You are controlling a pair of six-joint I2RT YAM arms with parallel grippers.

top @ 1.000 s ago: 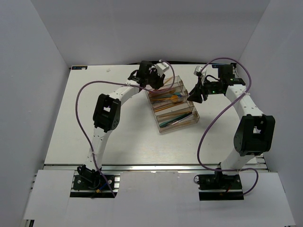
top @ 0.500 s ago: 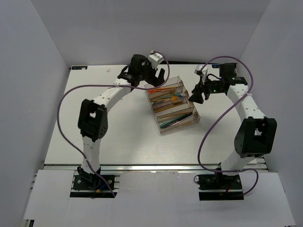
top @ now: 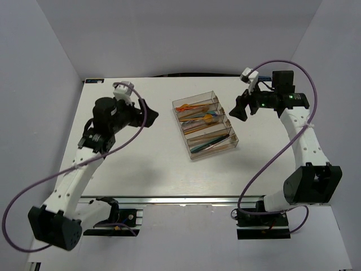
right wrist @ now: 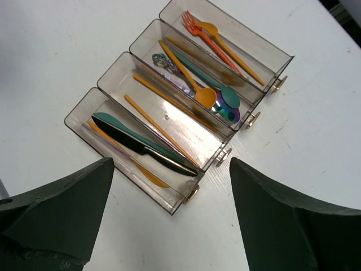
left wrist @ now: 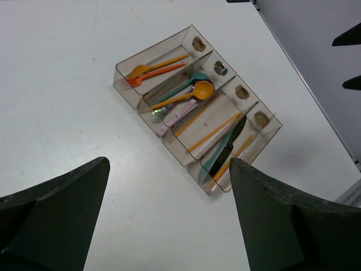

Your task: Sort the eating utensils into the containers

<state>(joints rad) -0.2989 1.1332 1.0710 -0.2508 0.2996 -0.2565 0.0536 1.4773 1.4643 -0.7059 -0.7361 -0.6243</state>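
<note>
The clear brownish tray (right wrist: 83, 110) sits on the white counter (top: 141, 164). In the top view its four compartments each run from 8 to 2 o'clock and are stepped side by side toward 5 o'clock. Small gold knobs (right wrist: 250, 119) mark the 2 o'clock ends. The utensils (top: 210, 117) all lie lengthwise in the compartments. In the farthest one, an orange fork (right wrist: 197, 31) has its tines at the 8 o'clock end. In the next, an orange spoon (right wrist: 206, 96) and a teal spoon (right wrist: 228, 95) have their bowls at the 2 o'clock end. In the nearest compartment a teal knife (right wrist: 121, 129) and a black knife (right wrist: 144, 148) overlap with other slim handles, and which end is blade is hard to make out. From above, the pieces are too small to tell apart. The left tool (left wrist: 169, 161) is spread wide and holds nothing, apart from the tray at its 9 o'clock. The right tool (right wrist: 172, 161) is also spread and empty, near the tray's 2 o'clock end. Each wrist view cuts its fingers off at the bottom edge.
</note>
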